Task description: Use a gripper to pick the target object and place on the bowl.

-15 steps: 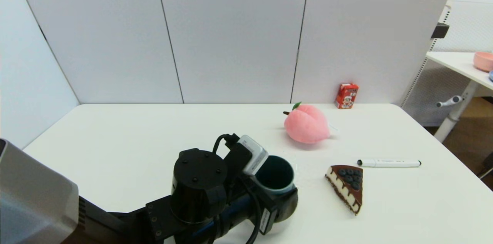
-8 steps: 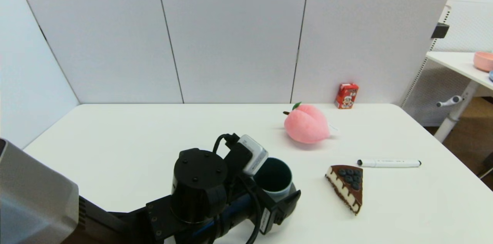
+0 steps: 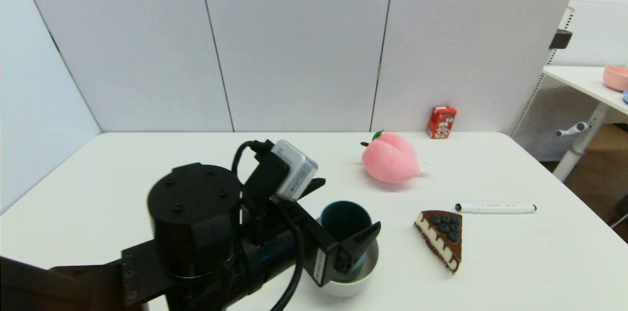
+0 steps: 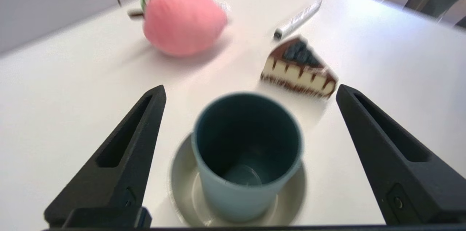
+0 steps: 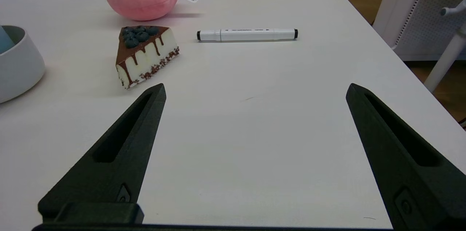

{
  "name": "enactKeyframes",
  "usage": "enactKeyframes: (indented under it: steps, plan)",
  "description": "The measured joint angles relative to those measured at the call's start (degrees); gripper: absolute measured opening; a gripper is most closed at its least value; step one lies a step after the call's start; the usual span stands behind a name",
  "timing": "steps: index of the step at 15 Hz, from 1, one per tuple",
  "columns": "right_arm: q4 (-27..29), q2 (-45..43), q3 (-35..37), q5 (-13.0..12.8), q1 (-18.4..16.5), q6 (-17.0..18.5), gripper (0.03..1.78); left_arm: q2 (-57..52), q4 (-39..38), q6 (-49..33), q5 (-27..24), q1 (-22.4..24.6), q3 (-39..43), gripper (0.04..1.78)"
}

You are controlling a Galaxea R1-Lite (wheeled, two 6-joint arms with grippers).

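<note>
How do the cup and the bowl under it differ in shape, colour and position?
The cup is tall, narrow and slightly tapered; the bowl is low and wider. The cup is blue-grey with a dark teal inside; the bowl is plain off-white. The cup stands upright inside the bowl; the bowl sits on the table. Both are plain, round and handleless, and both lie between the open left gripper fingers, untouched.

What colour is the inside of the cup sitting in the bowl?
Dark teal; the cup shows best in the left wrist view.
</note>
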Motion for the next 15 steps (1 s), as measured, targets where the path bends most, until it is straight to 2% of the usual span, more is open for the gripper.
enactKeyframes:
  steps: [3, 5, 10, 15]
  plan:
    - [0.0, 0.0, 0.0, 0.0, 0.0, 0.0, 1.71, -11.0, 5.6, 0.1, -0.1, 2.5, 0.3, 1.67]
    - [0.0, 0.0, 0.0, 0.0, 0.0, 0.0, 1.71, -18.4, 9.2, 0.4, -0.2, 7.8, 1.1, 1.68]
    - [0.0, 0.0, 0.0, 0.0, 0.0, 0.0, 1.71, -36.0, 14.4, 1.0, -1.7, 26.6, 11.9, 1.69]
    - [0.0, 0.0, 0.0, 0.0, 0.0, 0.0, 1.71, -50.0, 15.8, 3.3, -9.4, 46.8, 22.3, 1.7]
